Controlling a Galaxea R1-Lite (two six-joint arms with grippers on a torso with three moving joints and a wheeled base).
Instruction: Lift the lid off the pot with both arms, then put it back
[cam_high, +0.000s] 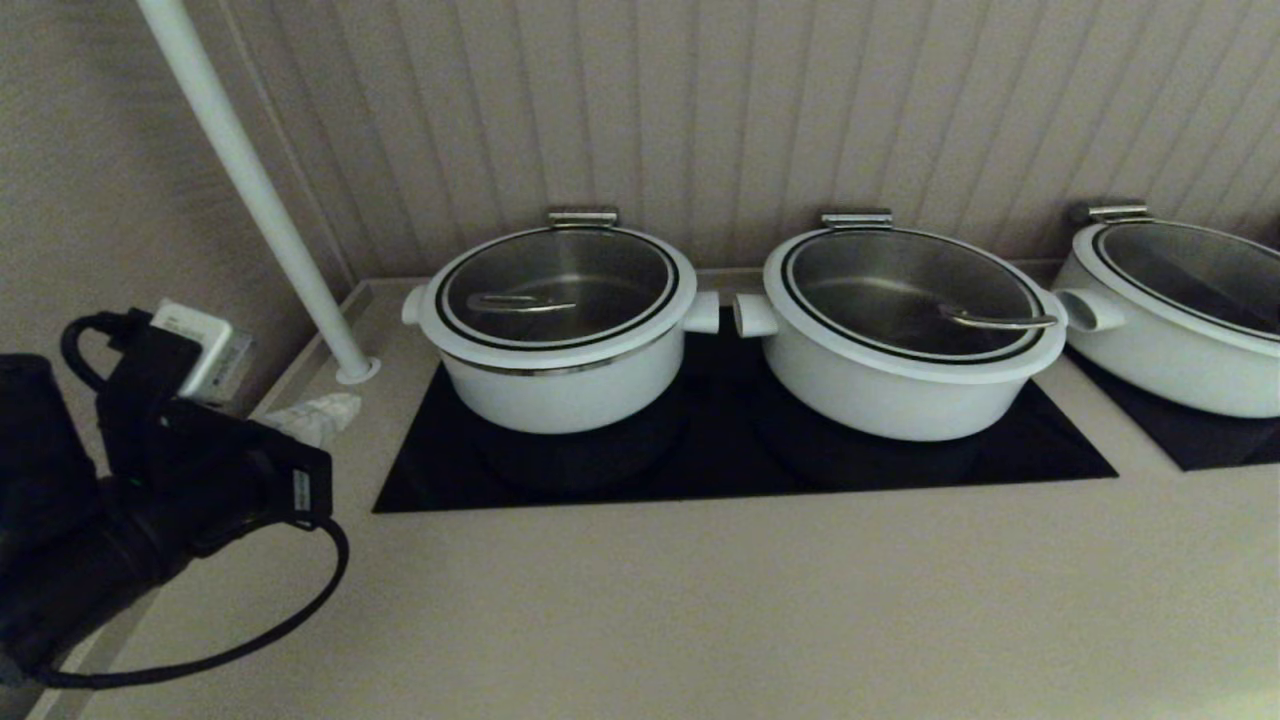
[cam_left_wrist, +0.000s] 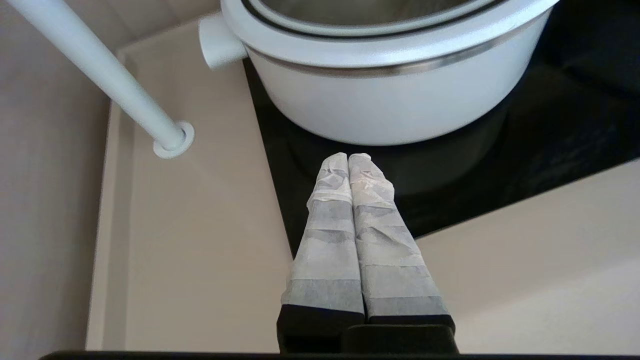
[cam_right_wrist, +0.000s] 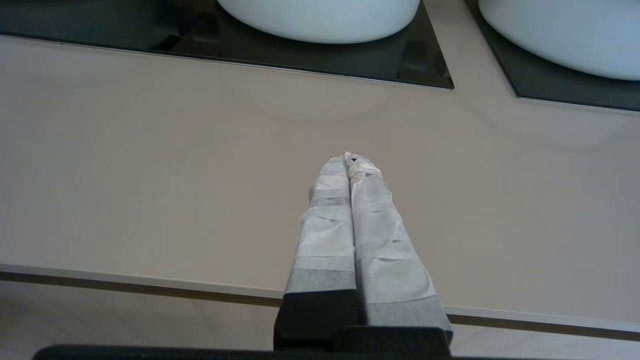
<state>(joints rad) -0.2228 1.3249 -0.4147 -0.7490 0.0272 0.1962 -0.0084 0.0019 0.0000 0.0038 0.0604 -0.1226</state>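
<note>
We see a ribbed beige wall (cam_high: 900, 110) behind a beige counter (cam_high: 700, 600), well ahead of both grippers. Two black glass panels are set into the counter; the larger black panel (cam_high: 720, 460) carries two pots. A white pole (cam_high: 250, 190) slants down to a round foot on the counter, ahead of and to the left of the left gripper.

The pot (cam_high: 560, 385) stands on the larger panel's left half, just ahead of the left gripper (cam_left_wrist: 348, 156). The lid (cam_high: 558, 285) sits closed on the pot, its wire loop handle lying flat. A wider flaring pot (cam_high: 900, 370) stands to its right, ahead of the right gripper (cam_right_wrist: 348, 159). A third pot (cam_high: 1170, 320) stands on the second panel, further right.

Left gripper: taped fingers pressed together, holding nothing, hovering at the panel's front left corner, apart from the pot. Right gripper: taped fingers pressed together, holding nothing, above bare counter near its front edge, well short of the pots.
</note>
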